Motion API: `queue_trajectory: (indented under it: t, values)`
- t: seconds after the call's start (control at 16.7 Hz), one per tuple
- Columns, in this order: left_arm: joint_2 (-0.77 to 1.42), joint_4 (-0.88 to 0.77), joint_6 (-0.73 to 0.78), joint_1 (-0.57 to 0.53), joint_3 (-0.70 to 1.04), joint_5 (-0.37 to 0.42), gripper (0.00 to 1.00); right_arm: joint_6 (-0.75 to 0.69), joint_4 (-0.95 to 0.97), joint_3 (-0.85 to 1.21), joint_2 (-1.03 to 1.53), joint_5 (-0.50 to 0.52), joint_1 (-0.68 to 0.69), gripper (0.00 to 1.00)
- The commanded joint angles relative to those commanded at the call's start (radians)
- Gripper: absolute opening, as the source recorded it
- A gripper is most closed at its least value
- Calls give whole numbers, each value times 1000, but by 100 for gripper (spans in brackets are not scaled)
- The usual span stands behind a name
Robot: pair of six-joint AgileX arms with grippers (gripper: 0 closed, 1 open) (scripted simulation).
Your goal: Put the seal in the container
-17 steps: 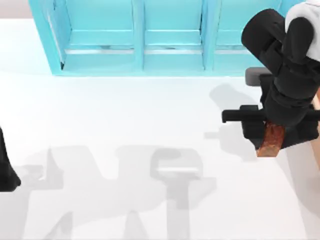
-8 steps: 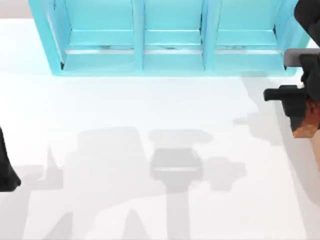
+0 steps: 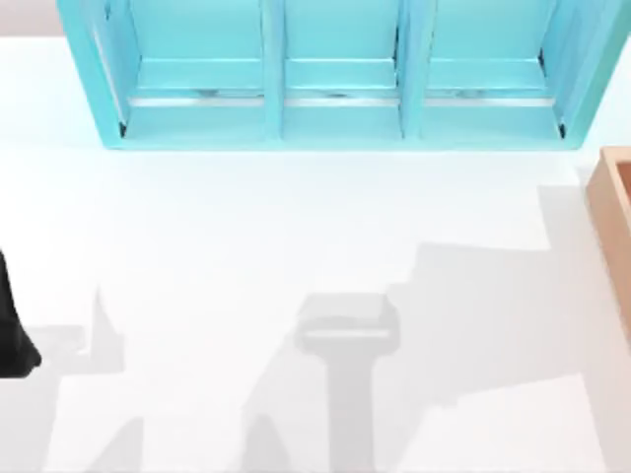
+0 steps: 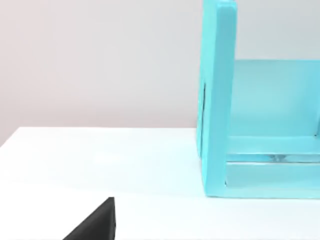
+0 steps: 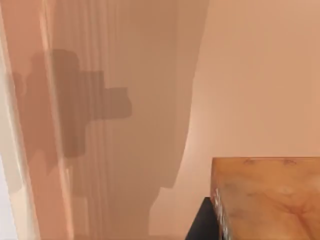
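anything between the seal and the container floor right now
Nothing visible. In the right wrist view the seal hangs over the container's bare brown inside, with only shadow on the floor beneath it. The shelf unit stands apart, at the table's back.

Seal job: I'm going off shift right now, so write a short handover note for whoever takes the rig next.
Right gripper: in the right wrist view it holds the seal over the tan inside of the container, which sits at the table's right edge beside the teal shelf unit.
Left arm: parked at the table's left edge.
Done: seal picked up and carried to the container.
Left: it looks ready to lower and release; then withdraw the right arm.
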Motion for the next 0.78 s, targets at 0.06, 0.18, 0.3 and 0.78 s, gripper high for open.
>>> queue_trajectory:
  t: [0.06, 0.18, 0.3, 0.78]
  values:
    - [0, 0, 0, 0, 0, 0, 100, -31, -4, 6, -5, -1, -31, 0]
    - [0, 0, 0, 0, 0, 0, 100, -61, -8, 12, -12, -3, -61, 0]
    - [0, 0, 0, 0, 0, 0, 100, -62, -8, 12, -12, -3, -62, 0]
    - [0, 0, 0, 0, 0, 0, 100, -58, 147, -126, -1, -2, -58, 0]
